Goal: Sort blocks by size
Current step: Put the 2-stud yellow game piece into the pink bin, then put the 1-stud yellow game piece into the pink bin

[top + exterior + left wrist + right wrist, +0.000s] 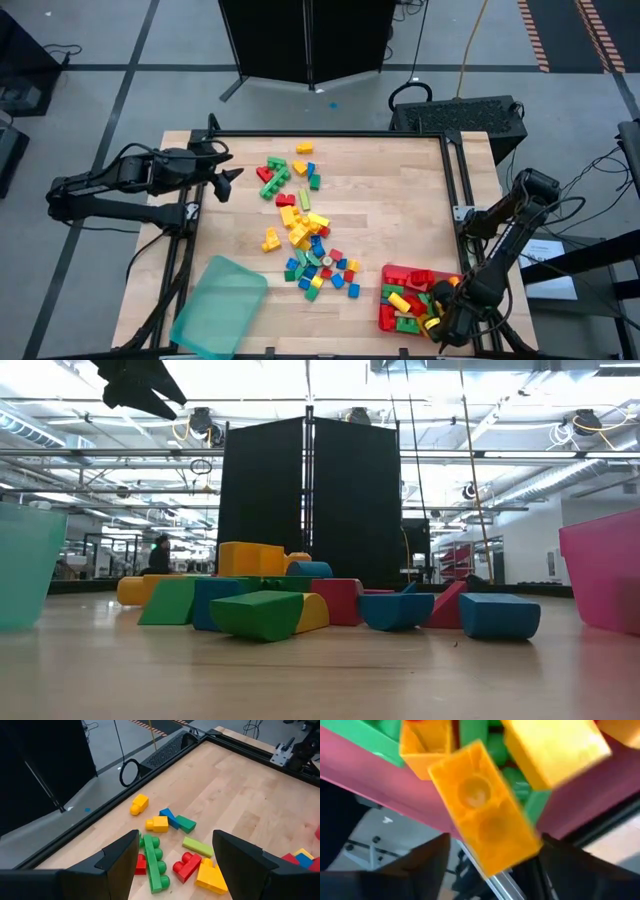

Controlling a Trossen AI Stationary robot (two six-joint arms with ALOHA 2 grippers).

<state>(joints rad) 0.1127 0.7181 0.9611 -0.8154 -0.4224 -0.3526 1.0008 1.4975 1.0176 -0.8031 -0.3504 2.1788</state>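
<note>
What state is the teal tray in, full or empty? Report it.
Empty: the high view shows the teal tray with no blocks inside it.

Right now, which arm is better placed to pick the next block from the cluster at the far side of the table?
Left. Its end effector hovers open beside that cluster; the right end effector is at the red tray.

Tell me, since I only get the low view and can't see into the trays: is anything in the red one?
Observer: Yes, the red tray holds several larger bricks, red, green and yellow.
Operator: And the teal one?
Observer: The teal tray looks empty from above.
Operator: Where's the right hand?
Observer: The right hand is over the red tray's edge, a yellow brick right before its camera.
</note>
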